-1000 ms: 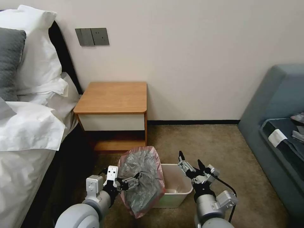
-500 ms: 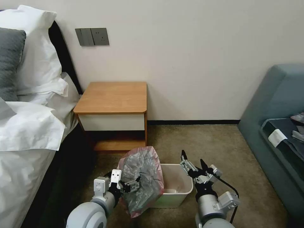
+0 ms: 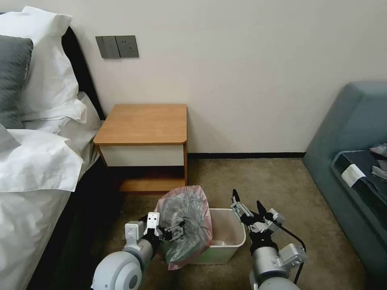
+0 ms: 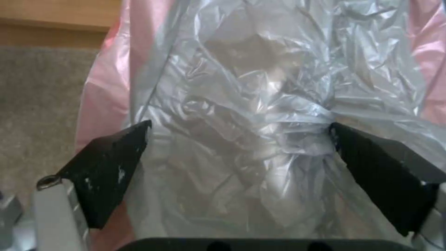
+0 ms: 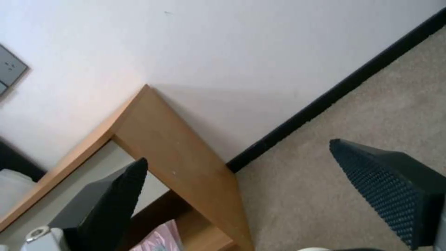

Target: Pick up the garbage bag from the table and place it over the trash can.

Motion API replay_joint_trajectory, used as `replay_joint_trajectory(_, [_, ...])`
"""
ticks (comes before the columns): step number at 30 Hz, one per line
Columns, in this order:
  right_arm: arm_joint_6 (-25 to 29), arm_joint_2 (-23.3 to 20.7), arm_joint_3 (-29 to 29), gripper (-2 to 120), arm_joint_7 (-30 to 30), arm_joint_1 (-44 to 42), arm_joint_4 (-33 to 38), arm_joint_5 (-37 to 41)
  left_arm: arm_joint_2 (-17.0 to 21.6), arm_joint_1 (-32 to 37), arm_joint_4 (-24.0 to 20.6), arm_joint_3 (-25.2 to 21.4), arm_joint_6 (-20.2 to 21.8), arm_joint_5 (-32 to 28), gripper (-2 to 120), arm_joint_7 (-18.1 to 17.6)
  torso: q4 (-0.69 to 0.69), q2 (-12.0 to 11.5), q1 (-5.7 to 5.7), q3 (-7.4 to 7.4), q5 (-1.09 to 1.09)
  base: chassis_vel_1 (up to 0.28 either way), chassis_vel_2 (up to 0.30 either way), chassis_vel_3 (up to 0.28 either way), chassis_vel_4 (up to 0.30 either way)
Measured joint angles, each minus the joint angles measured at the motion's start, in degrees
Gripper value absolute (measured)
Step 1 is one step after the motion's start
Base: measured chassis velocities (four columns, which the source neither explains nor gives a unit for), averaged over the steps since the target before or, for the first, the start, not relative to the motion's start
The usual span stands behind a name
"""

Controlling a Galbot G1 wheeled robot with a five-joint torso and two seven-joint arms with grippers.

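The garbage bag (image 3: 184, 225), crinkly grey with a pink rim, stands bunched over the left end of the trash can (image 3: 227, 241) and hangs down its outer side. My left gripper (image 3: 176, 232) is pushed into the bag from the left. In the left wrist view its fingers (image 4: 116, 164) are spread wide, and the garbage bag (image 4: 251, 104) lies between and against them. My right gripper (image 3: 246, 204) hovers open just above the bin's right rim, holding nothing. The table (image 3: 142, 124) stands behind against the wall with a bare top. The right wrist view looks past that gripper (image 5: 238, 150) at the table (image 5: 176, 146).
A bed (image 3: 36, 169) with white pillows fills the left side. A blue-grey sofa (image 3: 350, 129) stands at the right. Brown carpet (image 3: 258, 177) lies open between the table, bin and sofa. Wall switches (image 3: 117, 46) sit above the table.
My left arm has moved to the right towards the bin, and the bag has shifted right with it, further over the bin's left end. The right gripper has drifted slightly right.
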Motion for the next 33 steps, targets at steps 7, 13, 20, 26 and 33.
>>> replay_joint_trajectory(7, [0.1,0.0,-0.2,100,-0.1,-0.1,-0.1,-0.3,-0.4,-0.2,1.6,-0.1,0.0,-1.3,98,-0.7,0.0,0.0,0.0,0.0,0.0,0.0,0.0,0.0,0.0])
replay_joint_trajectory(13, [0.4,0.0,0.0,100,-0.1,-0.8,0.0,-0.7,-1.6,-1.3,3.2,0.1,0.0,-2.0,93,-0.9,0.0,0.0,0.0,0.0,0.0,0.0,0.0,0.0,0.0])
replay_joint_trajectory(20, [0.7,0.1,0.0,100,-0.2,-1.0,0.1,-1.0,-3.2,-2.6,4.6,0.9,0.0,-2.1,72,-0.3,0.0,0.0,0.0,0.0,0.0,0.0,0.0,0.0,0.0])
replay_joint_trajectory(26, [0.9,0.1,0.1,100,-0.2,-1.3,0.7,-1.3,-3.3,-2.6,6.0,1.6,0.0,1.7,50,2.6,0.0,0.0,0.0,0.0,-0.01,0.0,0.0,0.0,0.0])
replay_joint_trajectory(33, [1.3,0.1,0.1,100,-0.2,-1.7,0.7,-1.8,-3.2,-2.7,6.9,1.9,-0.1,5.9,21,4.0,0.0,0.0,0.0,0.0,0.0,0.0,0.0,0.0,0.0])
